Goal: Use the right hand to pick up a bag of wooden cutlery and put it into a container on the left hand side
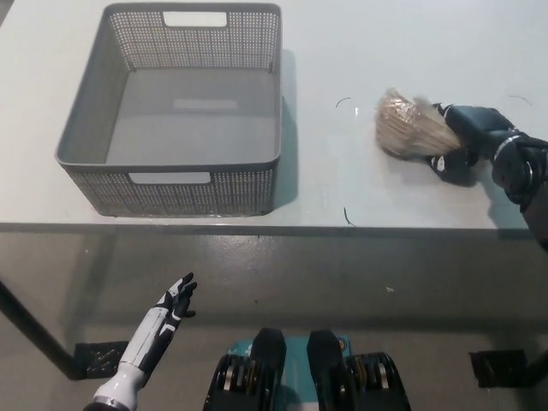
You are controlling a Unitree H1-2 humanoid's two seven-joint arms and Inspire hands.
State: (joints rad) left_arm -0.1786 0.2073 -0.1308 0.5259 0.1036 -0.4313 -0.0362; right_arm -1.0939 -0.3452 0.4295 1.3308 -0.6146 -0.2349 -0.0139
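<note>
The black right robot hand (462, 141) is at the right of the frame, with its fingers closed around the right end of the bag of wooden cutlery (409, 130). The rest of the bag sticks out to the left. The bag is at the upper right, over the pale surface (342, 51), and it looks blurry, so I cannot tell if it touches the surface. The grey container (171, 193) sits at the upper left, well apart from the bag. The white left robot hand (163, 312) rests at the lower left, fingers apart, holding nothing.

I think the bag could slip out, because the robot hand only holds one end and the wrap looks smooth. The free end may hang down. If the robot hand carries it low, that end could bump the tall wall of the container and get knocked loose. If it lets go too soon, the bag lands on the surface, not inside.
</note>
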